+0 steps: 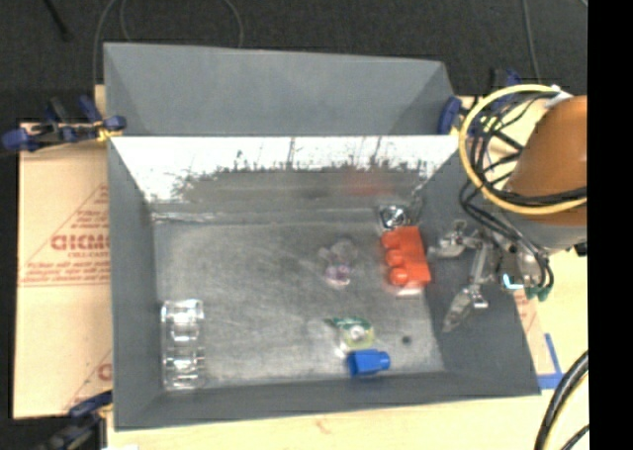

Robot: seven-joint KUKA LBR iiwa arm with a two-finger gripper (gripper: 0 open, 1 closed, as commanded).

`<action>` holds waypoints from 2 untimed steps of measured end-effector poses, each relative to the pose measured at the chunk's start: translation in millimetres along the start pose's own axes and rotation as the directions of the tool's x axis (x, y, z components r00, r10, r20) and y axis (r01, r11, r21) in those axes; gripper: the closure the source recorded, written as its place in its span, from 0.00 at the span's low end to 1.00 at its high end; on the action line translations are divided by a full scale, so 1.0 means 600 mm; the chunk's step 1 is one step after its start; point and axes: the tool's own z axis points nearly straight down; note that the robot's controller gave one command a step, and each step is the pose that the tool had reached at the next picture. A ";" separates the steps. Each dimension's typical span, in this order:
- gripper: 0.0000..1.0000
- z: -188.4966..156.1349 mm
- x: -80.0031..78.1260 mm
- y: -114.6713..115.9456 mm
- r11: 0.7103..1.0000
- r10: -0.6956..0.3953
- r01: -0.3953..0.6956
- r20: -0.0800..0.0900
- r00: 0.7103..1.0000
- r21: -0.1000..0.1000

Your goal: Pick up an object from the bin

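Over the right slope of the bin (487,351), our pincer (467,305) hangs just right of the orange block (406,258). We cannot tell if it is spread. We judge this the approach step; next calls for shifting left and lowering.

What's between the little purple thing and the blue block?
A small green-and-white thing lies there, just above the blue block and further below the purple thing, as the camera view shows.
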 end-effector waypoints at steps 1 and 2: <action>0.00 0.228 0.027 0.070 0.931 -0.365 0.365 0.021 0.931 0.012; 0.00 0.138 0.041 0.165 0.982 -0.190 0.190 0.011 0.982 -0.003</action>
